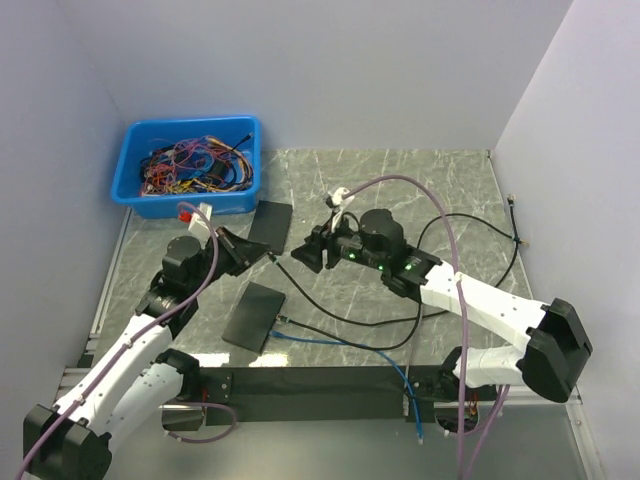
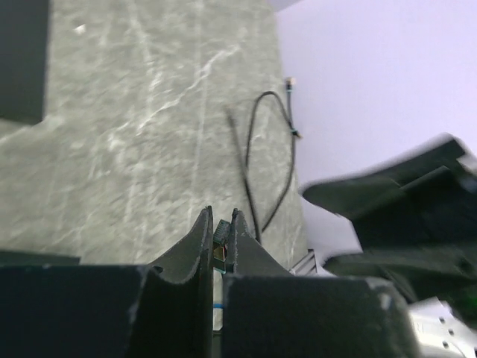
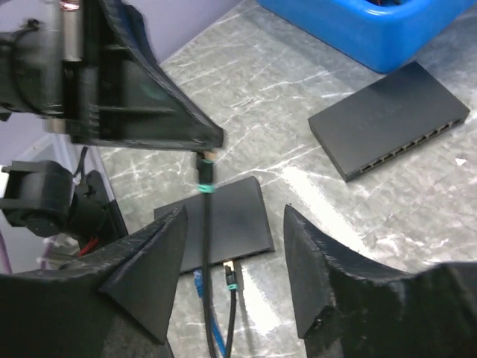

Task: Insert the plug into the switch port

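Left gripper [image 2: 221,224] was clamped on the plug [image 2: 221,239], which sat between its fingertips, raised off the table [image 1: 400,190]. Its black cable [image 3: 208,231] hung down. Right gripper [image 3: 235,214] faced it just beside, jaws apart, holding nothing. One switch [image 3: 223,212] lay nearby; a second switch [image 3: 391,119] lay by the blue bin [image 1: 190,165].

1 overhead view; 2 close wrist views; shared table [image 1: 420,190]

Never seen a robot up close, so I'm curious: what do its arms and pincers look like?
The left arm and right arm have white shells and black joints. A mauve cable loops along each. Their fingers are black wedges. Green lights glow on the right one.
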